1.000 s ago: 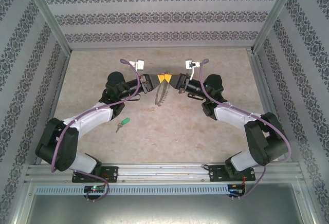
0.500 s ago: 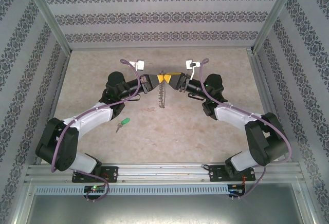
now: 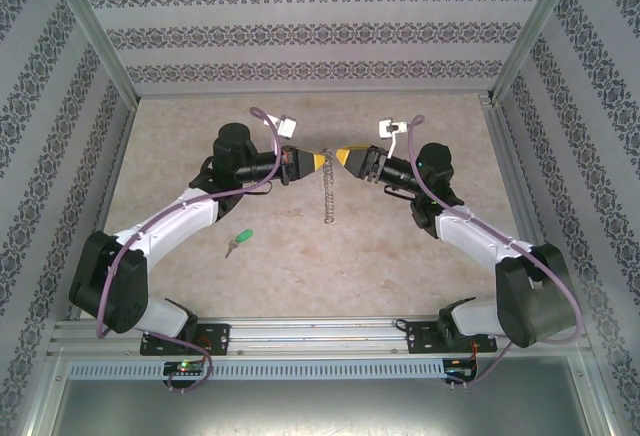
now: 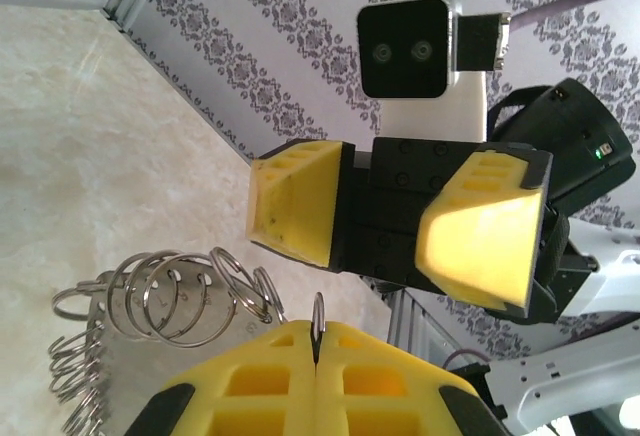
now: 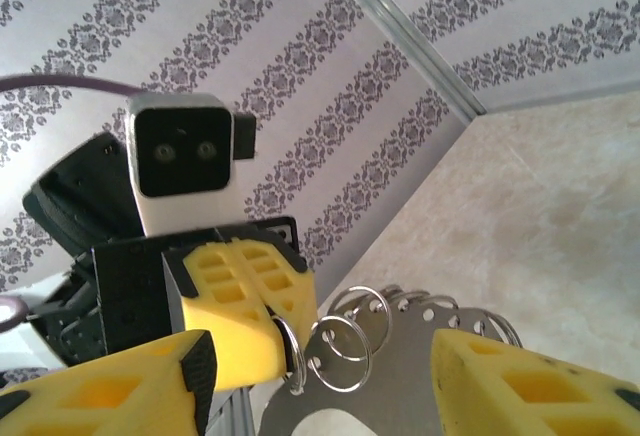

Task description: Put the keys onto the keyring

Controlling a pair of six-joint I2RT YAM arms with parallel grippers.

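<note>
Keyring [image 3: 327, 194], thin hoop fringed with small silver rings, hangs pinched in left claw [image 4: 316, 348]; right claw [image 4: 390, 226] gapes wide.

The gap between left claw [image 3: 317, 161] and right claw [image 3: 338, 159] is taken up by the hanging keyring [image 3: 328, 196]. The key [image 3: 238, 243] is bordered by bare table [image 3: 330, 266] on its near and right sides and crowded by the left arm [image 3: 170, 222]. The table is enclosed by walls [image 3: 300, 31].
</note>
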